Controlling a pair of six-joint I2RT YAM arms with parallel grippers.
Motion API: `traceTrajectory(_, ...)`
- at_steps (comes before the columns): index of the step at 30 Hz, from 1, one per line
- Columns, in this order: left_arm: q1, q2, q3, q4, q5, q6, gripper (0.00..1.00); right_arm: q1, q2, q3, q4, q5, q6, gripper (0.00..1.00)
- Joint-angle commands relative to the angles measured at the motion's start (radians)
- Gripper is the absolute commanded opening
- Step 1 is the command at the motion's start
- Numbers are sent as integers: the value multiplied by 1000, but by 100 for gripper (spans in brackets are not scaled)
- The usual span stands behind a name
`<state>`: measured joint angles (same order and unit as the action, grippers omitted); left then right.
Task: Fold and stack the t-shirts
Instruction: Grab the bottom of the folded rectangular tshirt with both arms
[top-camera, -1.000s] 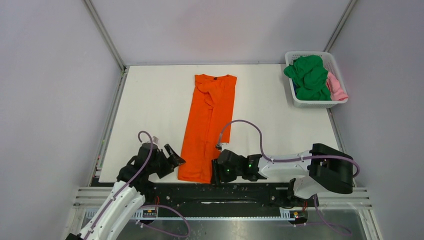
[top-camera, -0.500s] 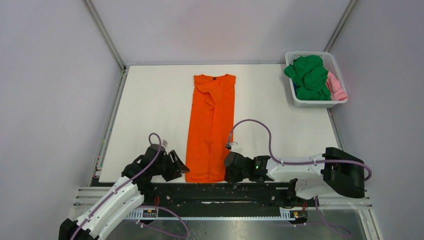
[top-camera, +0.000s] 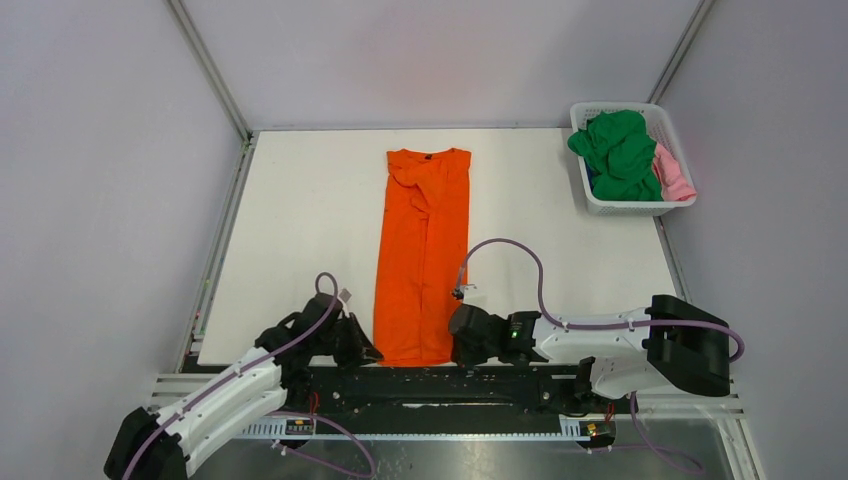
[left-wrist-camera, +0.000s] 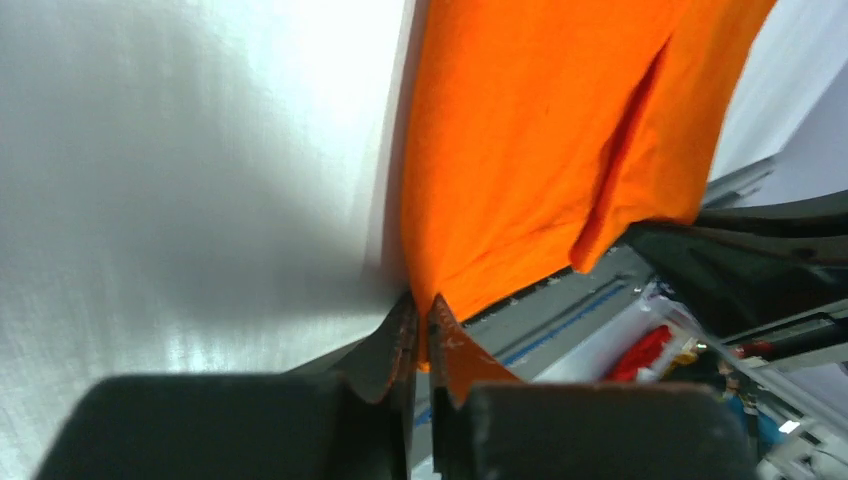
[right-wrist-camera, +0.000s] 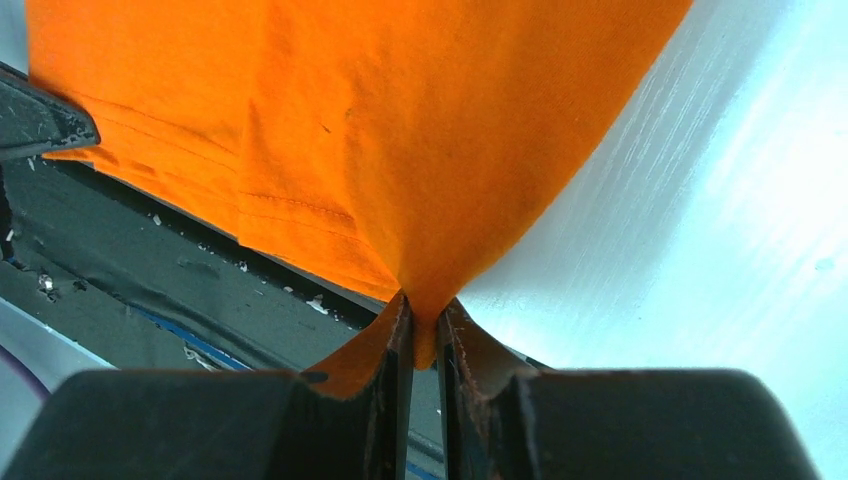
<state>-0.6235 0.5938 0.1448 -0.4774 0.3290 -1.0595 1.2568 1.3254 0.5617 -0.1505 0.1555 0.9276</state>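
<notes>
Orange t-shirt (top-camera: 422, 255): narrowed to a long strip down the middle of the tabletop (top-camera: 300, 230), hem at the near edge. Left jaws nearly closed, pinching the near-left hem corner; right jaws likewise on the near-right corner. Thin bites, at the very tips only: likely to slip free on lifting, more so if raised unevenly or pulled apart. Could also drag the far end and spoil the lengthwise folds. Green t-shirt (top-camera: 620, 150) and pink t-shirt (top-camera: 676, 175) heaped in the basket (top-camera: 600, 205), far right
</notes>
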Motion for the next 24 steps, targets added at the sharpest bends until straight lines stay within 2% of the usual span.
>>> traceTrajectory(1, -16, 78, -16, -30, -17, 5, 0, 9, -17, 7, -28, 29, 0, 19)
traceTrajectory(5, -54, 22, -8, -66, 3, -19, 0, 34, -47, 3, -63, 8, 2, 17)
traceTrajectory(11, -114, -147, -31, -97, 19, -80, 0, 118, -76, 10, -87, -12, 22, 16)
traceTrajectory(16, -114, -210, -1, -50, 2, -97, 0, 120, -120, 43, -124, 85, 25, 13)
traceTrajectory(20, -114, -165, 16, 96, -58, -115, 0, 118, -169, 82, -152, 231, -12, 13)
traceTrajectory(24, -111, -15, 112, 176, -114, -78, 0, 106, -195, 120, -153, 343, -71, 13)
